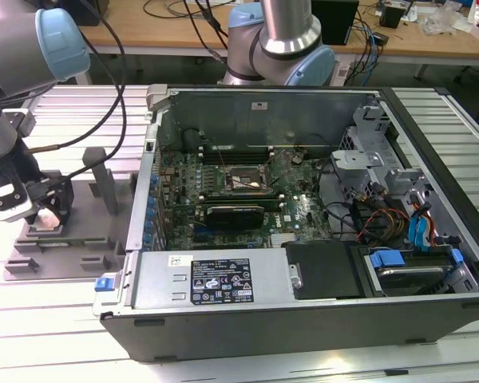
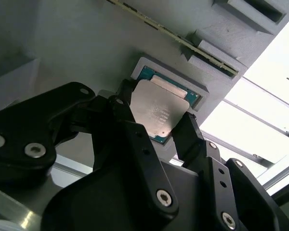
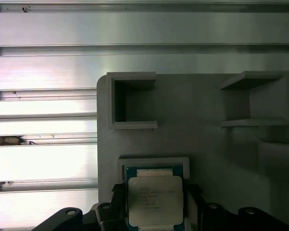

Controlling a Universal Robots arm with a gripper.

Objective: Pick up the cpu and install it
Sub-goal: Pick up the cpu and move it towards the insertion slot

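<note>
A Universal Robots arm's black gripper (image 1: 46, 209) is seen lowered onto a grey plastic tray with raised blocks (image 1: 73, 243) at the exterior view's left, on a slatted aluminium table (image 1: 463, 128). The small flat square cpu with shiny silver metal top (image 2: 156, 113) is shown in both wrist views lying in a shallow framed recess of the tray, a thin green edge visible round the metal. The recess is set near one edge of the tray, w/ two open-sided blocks (image 3: 132, 101) raised further along the same surface.

The jaws are held only as far apart as the cpu is wide. The black fingers (image 2: 190, 132) are set against two opposite sides of the chip, and they appear to be in contact w/ it. The cpu is seen level in its recess and not raised clear of the tray.

Well apart, toward the exterior view's right, an open dark metal computer case (image 1: 263, 108) is laid on its side. A green motherboard (image 1: 303, 211) is exposed inside, and a black square socket frame (image 1: 243, 182) is seen near the board's middle.
</note>
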